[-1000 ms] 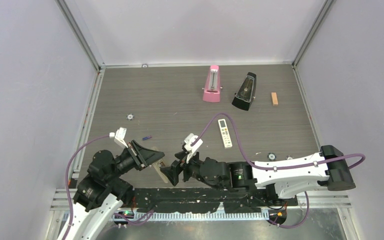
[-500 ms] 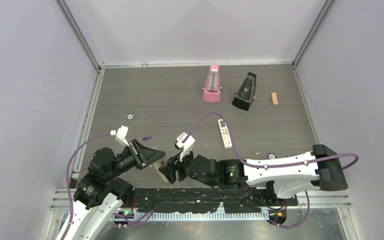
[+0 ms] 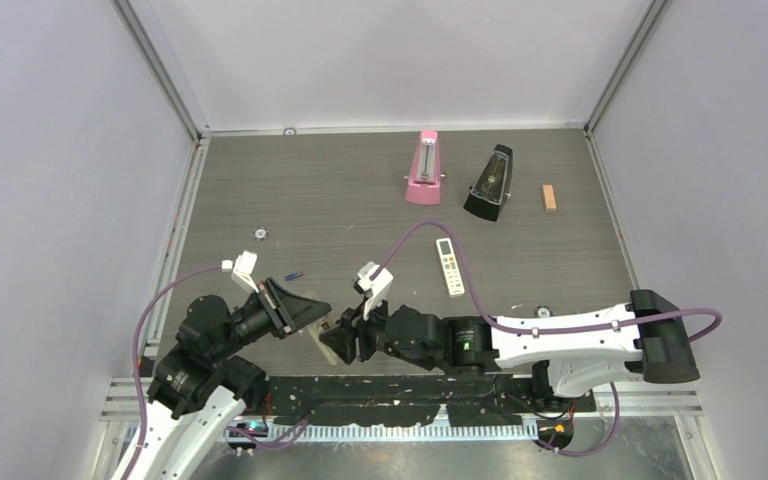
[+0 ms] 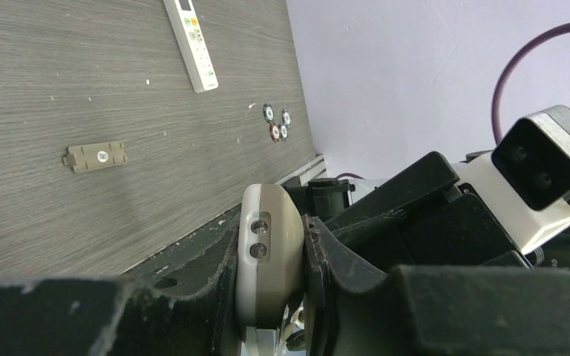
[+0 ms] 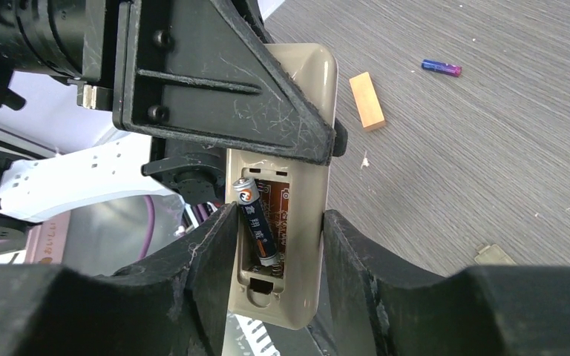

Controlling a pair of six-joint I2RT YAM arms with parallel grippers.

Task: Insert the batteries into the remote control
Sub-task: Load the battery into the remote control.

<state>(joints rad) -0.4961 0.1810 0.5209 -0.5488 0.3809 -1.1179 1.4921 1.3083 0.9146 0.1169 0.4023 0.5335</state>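
**Nearly in, but the battery could spring out**

The right pincer [image 5: 278,222] has a jaw on either side of the remote's [image 5: 308,70] open end, close against its edges. I cannot tell whether they are pressing on it. Between the jaws, one battery [image 5: 256,222] lies in the bay. It sits crooked: its lower end is on the spring, and its upper end tilts toward the rim instead of lying flat in its slot.

That is the main risk. A battery loaded on the spring but not seated will probably pop out if a fingertip pushes off-centre or lets go too soon. It would then roll off toward the arm bases.

Just past the jaws, the left pincer [image 4: 271,252] is clamped on the remote's other half and holds it off the table. If the right jaws squeeze or push sideways, the remote could twist or slide in that clamp. The bay would then tip, and the two pincers are so close together that they might knock.

Farther out on the table, well beyond the fingertips, lies a second battery [image 5: 441,68]. The cover [image 5: 495,254] lies off to the right. Reaching for either while the first battery sits loose may shake it free.
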